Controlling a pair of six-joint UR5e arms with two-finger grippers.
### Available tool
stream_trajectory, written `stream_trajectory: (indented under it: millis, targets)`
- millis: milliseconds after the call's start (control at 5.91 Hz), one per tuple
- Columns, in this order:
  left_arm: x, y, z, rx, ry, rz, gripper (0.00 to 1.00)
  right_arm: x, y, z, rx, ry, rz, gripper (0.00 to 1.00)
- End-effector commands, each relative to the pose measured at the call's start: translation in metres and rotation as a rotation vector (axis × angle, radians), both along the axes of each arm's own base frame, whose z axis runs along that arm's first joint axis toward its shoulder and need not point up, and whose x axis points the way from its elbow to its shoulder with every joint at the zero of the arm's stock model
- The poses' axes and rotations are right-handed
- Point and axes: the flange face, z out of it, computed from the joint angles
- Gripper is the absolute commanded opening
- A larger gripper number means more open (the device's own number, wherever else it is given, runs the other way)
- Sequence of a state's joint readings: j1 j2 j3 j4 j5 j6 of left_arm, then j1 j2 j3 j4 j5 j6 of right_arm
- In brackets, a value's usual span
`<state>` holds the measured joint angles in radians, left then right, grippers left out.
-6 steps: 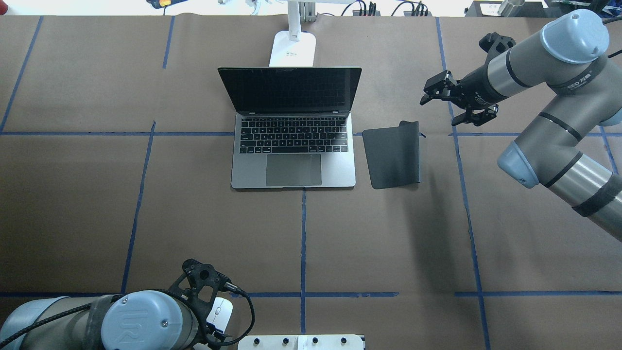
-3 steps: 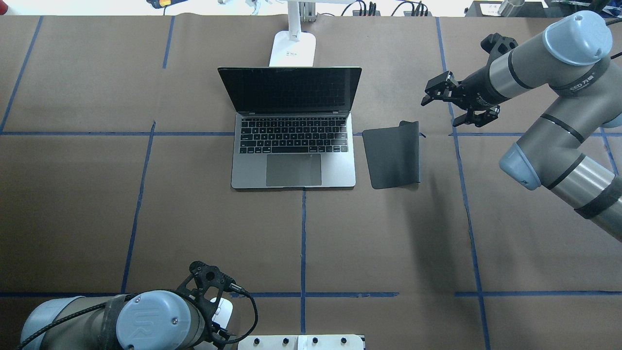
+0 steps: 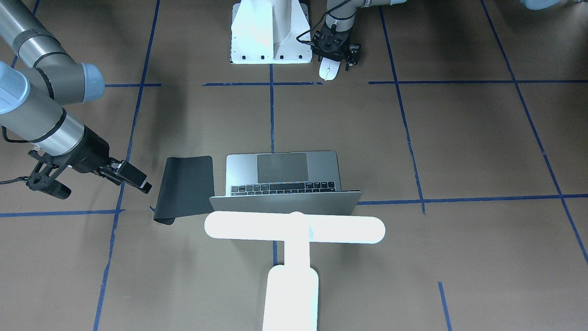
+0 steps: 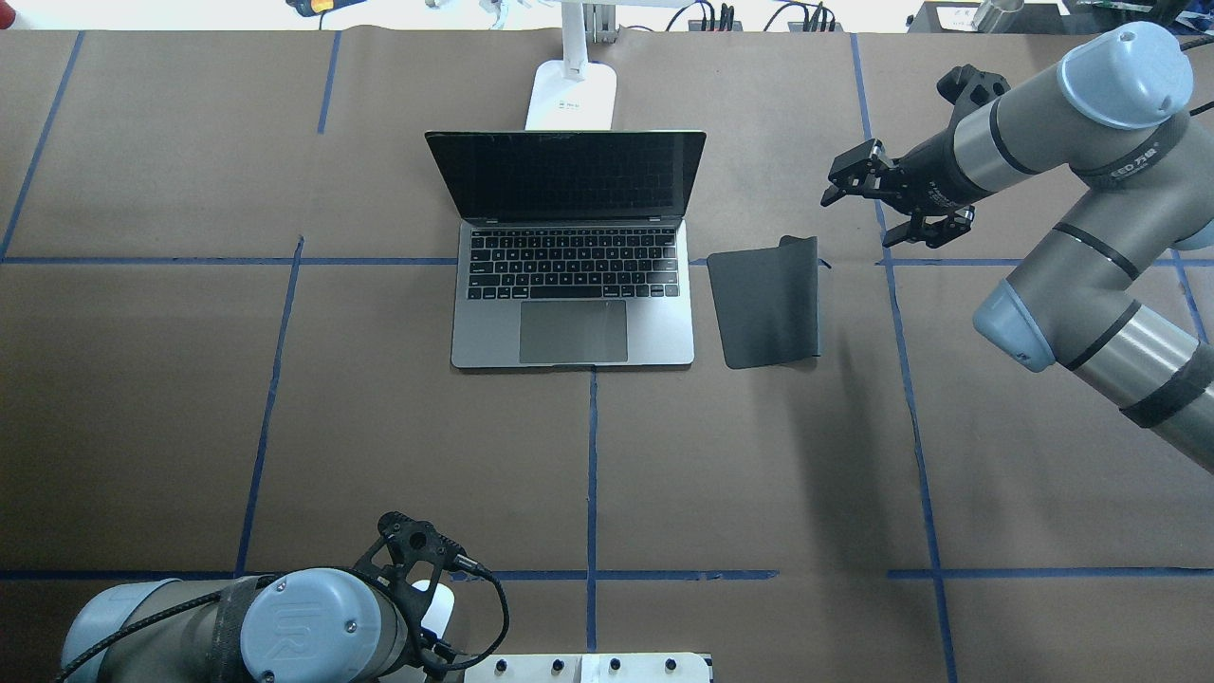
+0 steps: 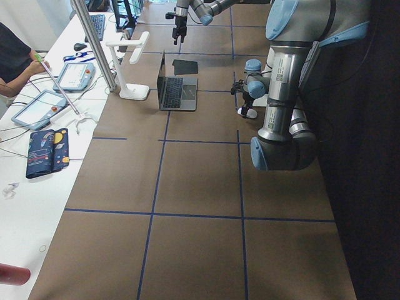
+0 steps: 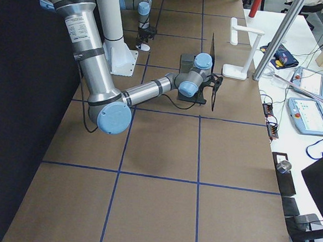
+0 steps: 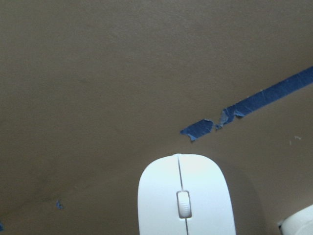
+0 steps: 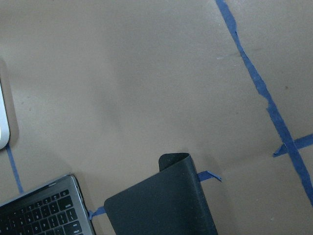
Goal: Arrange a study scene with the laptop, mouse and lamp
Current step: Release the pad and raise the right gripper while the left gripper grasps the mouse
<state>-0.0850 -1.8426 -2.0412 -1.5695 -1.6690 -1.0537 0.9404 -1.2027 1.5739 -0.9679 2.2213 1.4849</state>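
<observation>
The open silver-grey laptop [image 4: 572,285] sits mid-table with its dark screen upright. Just behind it stands the white T-shaped lamp [image 3: 294,227], whose base [image 4: 572,93] stands a little short of the table's far edge. The small white mouse [image 3: 330,70] lies near the robot's pedestal, and it fills the bottom of the left wrist view [image 7: 185,196]. My left gripper [image 3: 337,56] hangs directly over the mouse's back end; its fingers are open. My right gripper [image 4: 833,185] hovers open and empty beyond the far right corner of the black mat [image 4: 766,304].
The black mat lies flat right of the laptop with its far corner curled up [image 8: 174,161]. The white bolted pedestal [image 3: 271,32] stands beside the mouse. Blue tape lines [image 4: 592,474] grid the brown table. A person [image 5: 12,62] and tablets are at the side bench.
My left arm has come down a little toward the mouse. My right arm has stayed in place.
</observation>
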Motion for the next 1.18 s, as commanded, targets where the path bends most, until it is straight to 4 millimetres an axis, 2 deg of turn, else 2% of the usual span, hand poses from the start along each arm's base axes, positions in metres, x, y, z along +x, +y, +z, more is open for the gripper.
stream_trajectory:
  millis: [0, 338, 507, 846, 1015]
  targets:
    - [0.0005, 0.0003, 0.0019, 0.0, -0.003, 0.0, 0.97, -0.0001, 0.0, 0.0, 0.0, 0.0, 0.0, 1.0]
    - [0.0014, 0.001, -0.0006, -0.001, 0.001, 0.001, 0.93, -0.0002, -0.0003, 0.0008, -0.001, 0.002, 0.001, 1.0]
    - [0.0015, 0.0011, -0.0006, -0.001, 0.001, 0.001, 0.81, -0.0004, -0.0005, -0.0002, 0.0, 0.0, 0.0, 1.0]
    - [0.0007, 0.0011, -0.0019, 0.0, 0.004, 0.002, 0.65, -0.0013, 0.0, 0.0, -0.001, 0.001, -0.002, 1.0]
    - [0.0003, 0.0012, -0.0025, 0.0, 0.006, 0.002, 0.51, -0.0005, -0.0005, 0.0, -0.001, 0.001, 0.0, 1.0]
